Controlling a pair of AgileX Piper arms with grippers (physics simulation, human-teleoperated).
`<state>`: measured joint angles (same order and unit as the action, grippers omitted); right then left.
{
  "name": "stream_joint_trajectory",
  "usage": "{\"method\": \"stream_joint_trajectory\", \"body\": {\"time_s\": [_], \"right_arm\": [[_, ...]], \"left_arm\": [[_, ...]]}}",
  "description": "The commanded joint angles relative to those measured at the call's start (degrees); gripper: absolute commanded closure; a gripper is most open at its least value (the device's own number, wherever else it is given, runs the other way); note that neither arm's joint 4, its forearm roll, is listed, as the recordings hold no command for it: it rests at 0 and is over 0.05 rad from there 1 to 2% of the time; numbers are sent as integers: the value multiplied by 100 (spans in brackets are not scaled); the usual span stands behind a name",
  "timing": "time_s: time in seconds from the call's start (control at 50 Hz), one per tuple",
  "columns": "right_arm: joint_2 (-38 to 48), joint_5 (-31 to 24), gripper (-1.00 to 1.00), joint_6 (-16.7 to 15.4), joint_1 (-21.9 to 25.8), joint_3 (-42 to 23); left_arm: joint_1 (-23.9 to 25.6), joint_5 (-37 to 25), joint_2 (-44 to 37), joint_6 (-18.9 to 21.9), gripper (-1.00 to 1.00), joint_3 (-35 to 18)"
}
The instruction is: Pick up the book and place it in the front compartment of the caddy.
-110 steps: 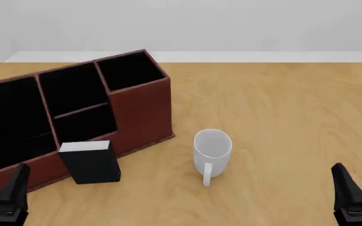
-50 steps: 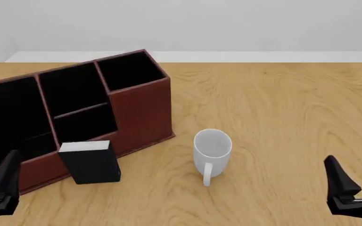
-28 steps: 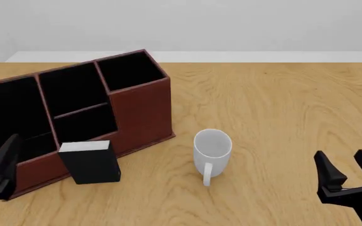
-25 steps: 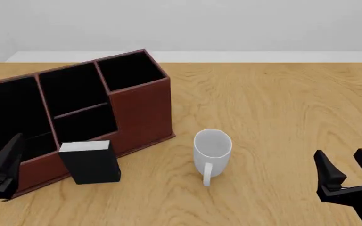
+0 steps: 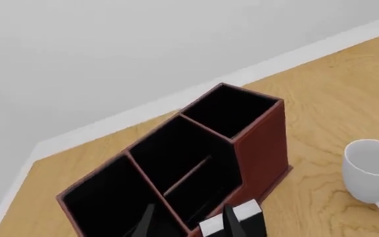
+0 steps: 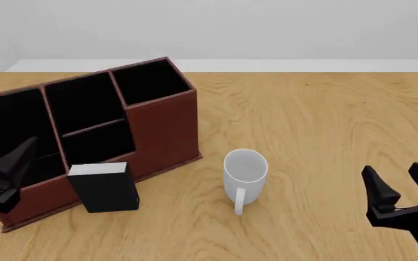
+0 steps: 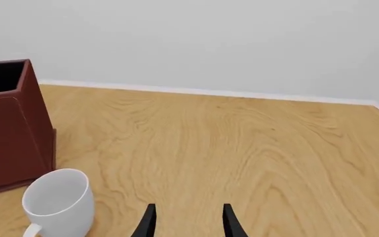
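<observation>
The book [image 6: 104,188] stands upright on the table, black with a white page edge on top, right against the low front wall of the reddish-brown caddy [image 6: 161,128]. My left gripper [image 6: 17,162] hovers to the book's left, over the caddy's front left corner, open and empty. In the left wrist view its fingers [image 5: 232,223] frame the caddy [image 5: 262,143] and part of the book [image 5: 248,217]. Far to the right, near the table's front edge, my right gripper [image 6: 396,182] is open and holds nothing.
A white mug [image 6: 245,172] stands right of the book and the caddy, handle toward the front; it also appears in the left wrist view [image 5: 372,170] and the right wrist view [image 7: 56,200]. The caddy's end wall [image 7: 8,128] borders that view.
My left gripper has risen and moved forward, from the table's front left corner to over the caddy's front left. The right gripper shifted slightly forward and left. Book, caddy and mug have not moved.
</observation>
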<state>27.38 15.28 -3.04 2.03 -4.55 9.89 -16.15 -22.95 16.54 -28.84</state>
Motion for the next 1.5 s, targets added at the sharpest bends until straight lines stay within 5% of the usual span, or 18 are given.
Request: {"method": "stream_joint_trajectory", "body": {"time_s": [0.02,0.16,0.22,0.36,0.42,0.48,0.64,0.82,0.9,1.1,1.5], "right_arm": [[-40,-185,-100,66,99,-199],[43,-119,-100,86,115,-226],[32,-166,-100,108,112,-275],[-14,-253,-100,135,129,-366],[-61,-345,-100,109,184,-428],[-43,-371,-100,115,224,-487],[-2,-390,-100,153,254,-573],[-256,-617,-100,220,294,-645],[-167,-532,-100,254,271,-591],[-440,-767,-100,211,336,-620],[-475,-974,-100,-3,579,-661]], "left_arm": [[253,-774,-401,606,-100,-678],[651,-1319,-552,698,-100,-1108],[802,-1510,-594,1043,-100,-1168],[1460,-2051,-752,938,-100,-1529],[1608,-2164,-830,1292,-100,-1441],[1516,-2196,-934,1632,-100,-1450],[2023,-2925,-1216,1726,-100,-1880],[1999,-3594,-1431,2202,-100,-1708],[2465,-4143,-1561,1920,-100,-2002],[2694,-4875,-1860,1600,-100,-2329],[2429,-5044,-2496,2014,-100,-2644]]}}
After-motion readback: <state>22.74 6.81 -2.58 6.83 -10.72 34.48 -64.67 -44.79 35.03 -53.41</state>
